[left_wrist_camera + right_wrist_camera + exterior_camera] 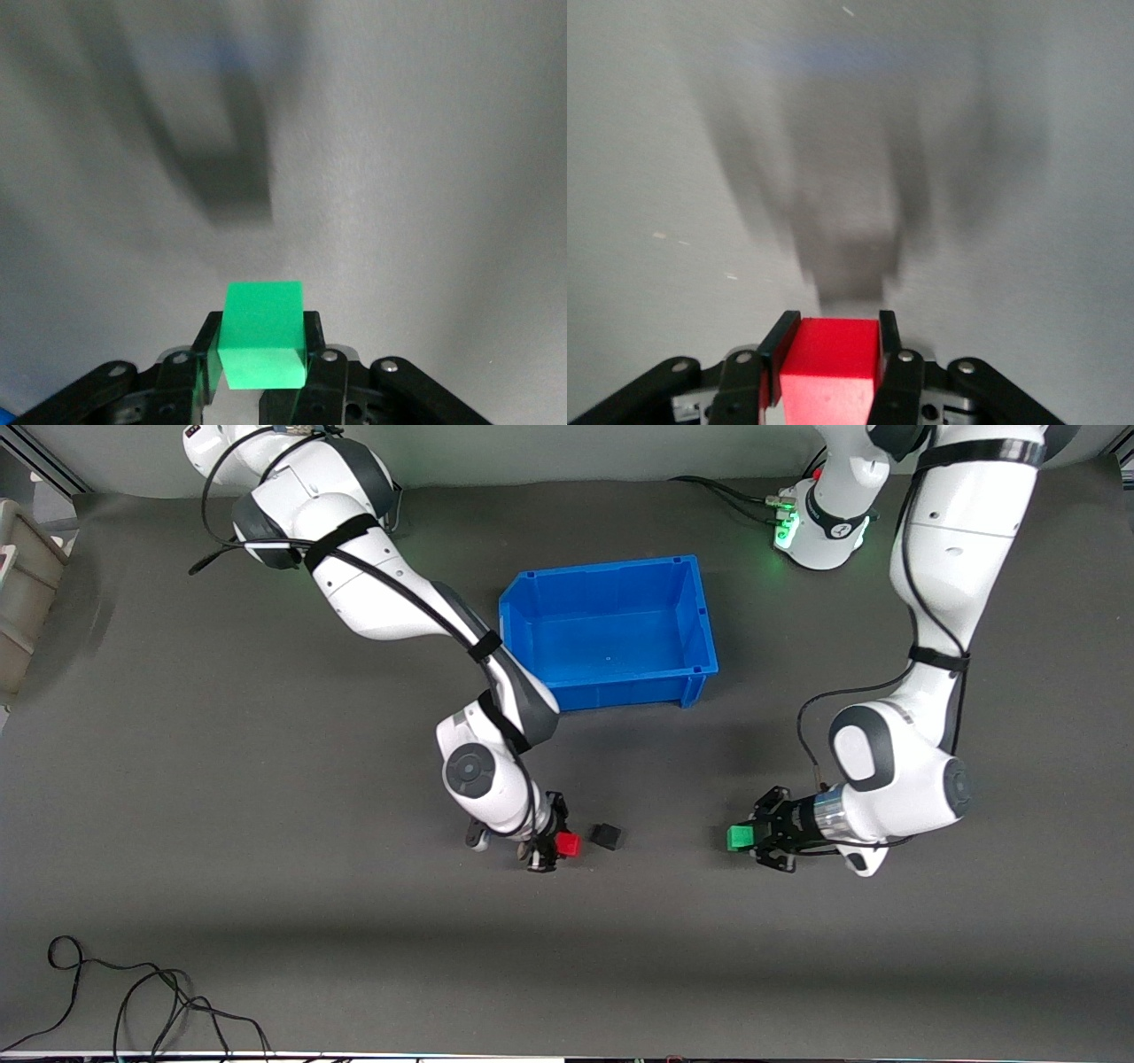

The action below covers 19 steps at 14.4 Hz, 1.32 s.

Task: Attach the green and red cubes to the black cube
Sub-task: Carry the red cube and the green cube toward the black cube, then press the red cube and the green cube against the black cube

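while both arms hold: black cube (607, 836) on worktop (266, 868)
left tool (753, 838): pinching green cube (740, 837)
right tool (556, 844): pinching red cube (569, 844), beside black cube

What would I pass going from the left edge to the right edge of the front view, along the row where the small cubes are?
Right gripper shut on the small matte red cube → small matte black cube on the table → small matte green cube → left gripper shut on it.
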Each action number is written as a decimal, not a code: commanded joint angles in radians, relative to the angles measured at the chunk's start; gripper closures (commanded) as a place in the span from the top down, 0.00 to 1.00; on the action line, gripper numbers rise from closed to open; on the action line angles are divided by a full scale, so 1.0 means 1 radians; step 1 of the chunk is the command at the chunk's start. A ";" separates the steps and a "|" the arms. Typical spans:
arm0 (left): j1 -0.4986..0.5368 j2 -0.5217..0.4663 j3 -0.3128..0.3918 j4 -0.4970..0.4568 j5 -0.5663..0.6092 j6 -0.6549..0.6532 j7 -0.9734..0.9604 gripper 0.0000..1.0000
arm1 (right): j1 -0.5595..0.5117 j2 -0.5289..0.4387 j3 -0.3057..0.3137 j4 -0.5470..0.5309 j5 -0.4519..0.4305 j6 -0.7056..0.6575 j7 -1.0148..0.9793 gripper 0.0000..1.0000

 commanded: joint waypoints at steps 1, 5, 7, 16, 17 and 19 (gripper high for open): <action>-0.029 0.048 0.015 0.065 0.002 0.000 -0.002 0.22 | 0.025 0.039 -0.014 0.036 0.002 -0.003 0.039 0.00; -0.044 0.057 0.015 0.065 0.000 0.000 0.000 0.22 | 0.031 0.053 -0.014 0.039 0.002 -0.003 0.050 0.00; -0.047 0.057 0.015 0.064 -0.001 0.020 0.000 0.22 | 0.031 0.059 -0.012 0.043 0.002 -0.003 0.048 0.00; -0.066 0.059 0.014 0.064 -0.012 0.031 -0.014 0.22 | 0.042 0.079 -0.006 0.080 0.005 0.003 0.060 0.00; -0.067 0.059 0.011 0.064 -0.013 0.039 -0.017 0.22 | 0.042 0.082 -0.005 0.086 0.005 0.003 0.060 0.00; -0.085 0.059 0.011 0.064 -0.023 0.045 -0.026 0.22 | 0.044 0.088 -0.005 0.100 0.005 0.005 0.062 0.00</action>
